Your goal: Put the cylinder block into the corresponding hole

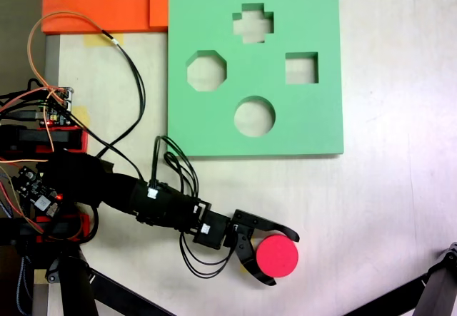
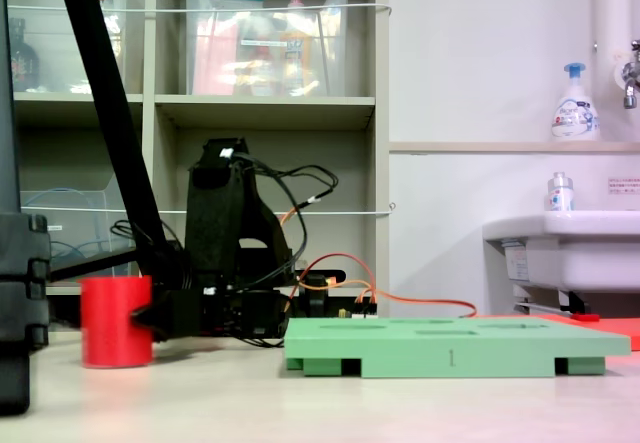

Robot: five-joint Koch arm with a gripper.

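The gripper (image 1: pixel 277 257) is at the desk's near edge in the top-down fixed view, its two black jaws spread around the cylinder block (image 1: pixel 278 256), one curving over the top of it and one under it; whether they press its sides or merely flank it cannot be told. In the low fixed view the gripper (image 2: pixel 150 315) sits at about mid-height of the red cylinder block (image 2: pixel 116 321), which stands upright on the desk (image 2: pixel 320 403). There is one such block, and it lies well apart from the green foam board (image 1: pixel 314 127), off that board's lower edge. The one board lies flat toward the desk's far side and carries four cutouts: a cross at the top, an octagon at the left, a square at the right, and the corresponding hole (image 1: pixel 254 115), the round one, nearest the arm; through all four the pale desk shows. Two orange sheets (image 1: pixel 107 2) overlap at the far left corner, touching the board's upper left corner. In the low fixed view one clear bin (image 2: pixel 265 41) on a shelf holds reddish items too blurred to name, and two bottles stand by a sink (image 2: pixel 560 248); their labels cannot be read.
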